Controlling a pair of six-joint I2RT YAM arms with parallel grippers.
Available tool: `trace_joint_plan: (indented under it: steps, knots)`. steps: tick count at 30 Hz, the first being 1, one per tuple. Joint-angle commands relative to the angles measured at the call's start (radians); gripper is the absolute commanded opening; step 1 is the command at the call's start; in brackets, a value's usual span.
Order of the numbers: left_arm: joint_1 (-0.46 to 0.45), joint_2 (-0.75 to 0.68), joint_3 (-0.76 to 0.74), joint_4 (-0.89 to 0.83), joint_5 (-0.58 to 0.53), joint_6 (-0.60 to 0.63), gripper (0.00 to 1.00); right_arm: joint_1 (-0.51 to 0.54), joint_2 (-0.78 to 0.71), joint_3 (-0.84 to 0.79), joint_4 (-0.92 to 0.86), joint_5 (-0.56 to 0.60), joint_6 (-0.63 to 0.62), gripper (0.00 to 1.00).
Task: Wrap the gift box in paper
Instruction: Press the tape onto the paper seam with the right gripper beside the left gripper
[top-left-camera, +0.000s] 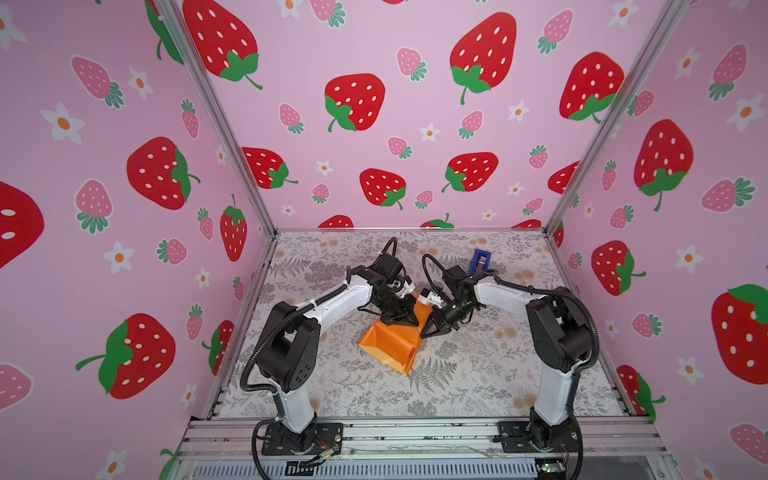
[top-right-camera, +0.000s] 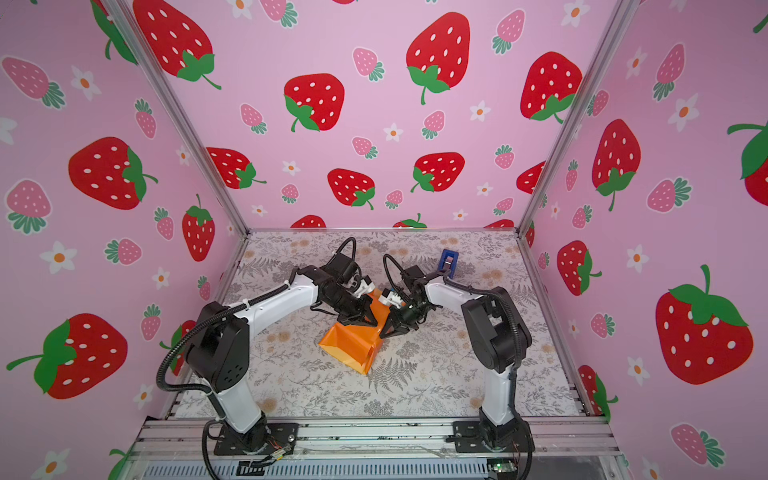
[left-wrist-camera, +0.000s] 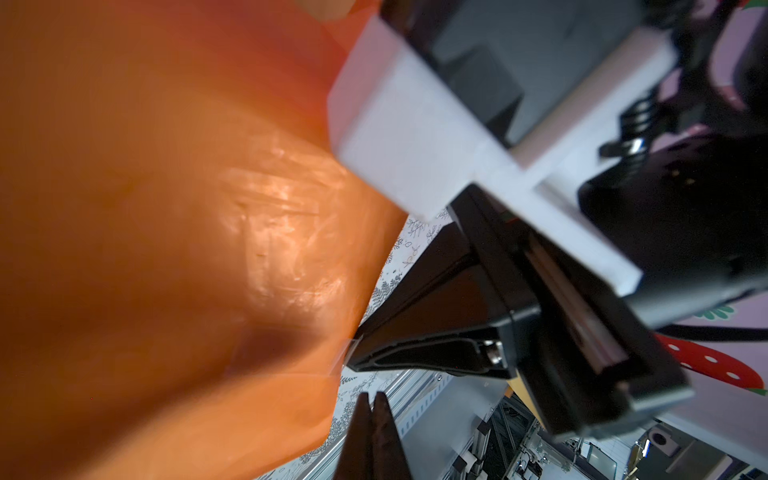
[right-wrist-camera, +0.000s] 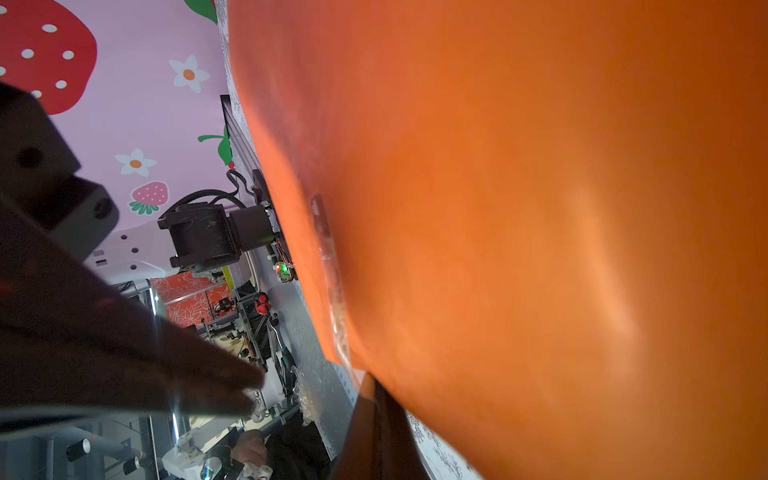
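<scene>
Left fingers (left-wrist-camera: 359, 444) are clenched tip to tip with nothing showing between them, sitting just beside the orange paper (top-left-camera: 390, 343). Right fingers (right-wrist-camera: 374, 436) are clenched too, the point nosing against the paper's edge. I cannot tell if any paper is caught in the tip. Both sets are meeting over the far end of the bundle in both top views, with a flap of paper standing up between them.

A clear tape strip (right-wrist-camera: 328, 257) is lying along the paper edge close to the right tip, so this is probably a seam being pressed down.

To do it well:
- use the clenched right tip as a blunt pusher and rub along the strip, not across it
- brace with the left tip on the opposite face, so the bundle is not sliding on the bench (top-left-camera: 478, 374)
- go light, since the glossy sheet looks thin, creases easily and could tear under a pointed tip
- watch the upright flap, because it could spring back if either tip lifts early

The gift box is not showing in any view. It is most likely inside the paper bundle at mid-bench. The near end of the bundle is gaping open and not yet folded. The blue tape dispenser (top-left-camera: 481, 261) is standing at the back, well apart from the bundle.
</scene>
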Motion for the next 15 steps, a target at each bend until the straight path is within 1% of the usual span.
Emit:
trace_joint_plan:
  steps: [1,3,6,13,15]
  knots:
    - [-0.002,0.039,0.036,0.0,0.011,-0.01,0.0,-0.003,0.015,0.001,-0.022,-0.011,-0.024,0.0]
    - [0.0,0.048,0.031,-0.043,-0.04,0.01,0.0,-0.003,0.011,-0.003,-0.02,-0.011,-0.022,0.0]
    - [0.002,0.064,0.014,-0.064,-0.087,0.023,0.0,-0.003,0.006,-0.006,-0.017,-0.009,-0.021,0.0]
    - [0.002,0.086,-0.012,-0.077,-0.121,0.034,0.0,-0.004,-0.037,-0.02,-0.027,0.004,-0.002,0.0]
    - [0.002,0.086,-0.02,-0.079,-0.124,0.035,0.0,-0.003,-0.064,-0.035,-0.028,0.019,0.012,0.02]
